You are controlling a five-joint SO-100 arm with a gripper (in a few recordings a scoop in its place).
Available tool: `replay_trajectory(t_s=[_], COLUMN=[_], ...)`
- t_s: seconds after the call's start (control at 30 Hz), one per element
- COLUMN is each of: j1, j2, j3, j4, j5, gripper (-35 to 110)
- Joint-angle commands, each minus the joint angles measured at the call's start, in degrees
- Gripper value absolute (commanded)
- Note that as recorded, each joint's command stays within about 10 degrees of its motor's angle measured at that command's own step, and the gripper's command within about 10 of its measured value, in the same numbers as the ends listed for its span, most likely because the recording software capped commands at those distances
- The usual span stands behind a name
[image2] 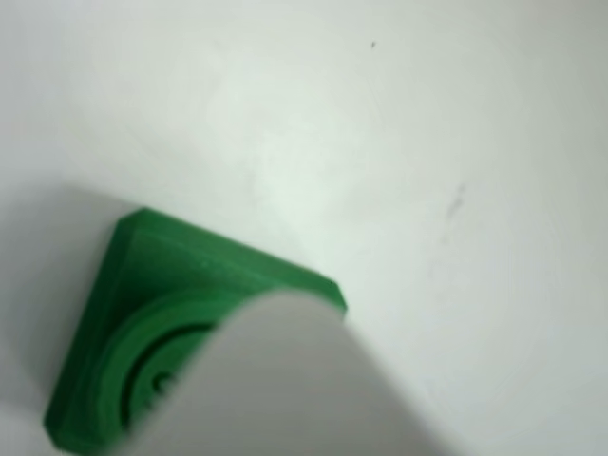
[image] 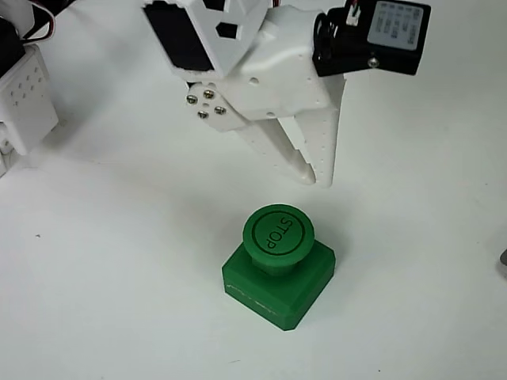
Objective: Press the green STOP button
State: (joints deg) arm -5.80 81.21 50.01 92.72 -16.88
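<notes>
The green STOP button (image: pixel 277 232) is a round dark-green cap on a square green base, standing upright on the white table in the fixed view. My white gripper (image: pixel 314 177) hangs just above and behind it, a little to the right, fingertips pointing down and apart from the cap. Its two fingers lie together with nothing between them. In the wrist view the green STOP button (image2: pixel 152 313) sits at the lower left, blurred, with a white finger (image2: pixel 285 380) covering part of its cap.
The white table (image: pixel 119 261) spreads around the button on all sides. A white part of the arm's base (image: pixel 24 95) stands at the far left. A small dark thing (image: pixel 503 261) pokes in at the right edge.
</notes>
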Motion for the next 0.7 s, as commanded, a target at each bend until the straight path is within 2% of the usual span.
replay_trajectory(t_s=[0.0,0.67], j1=[-0.35,-0.79], j2=[1.85,-0.09], j3=[-2.64,6.59], j4=[0.88,1.41], j5=[0.53,3.69], gripper=[0,0])
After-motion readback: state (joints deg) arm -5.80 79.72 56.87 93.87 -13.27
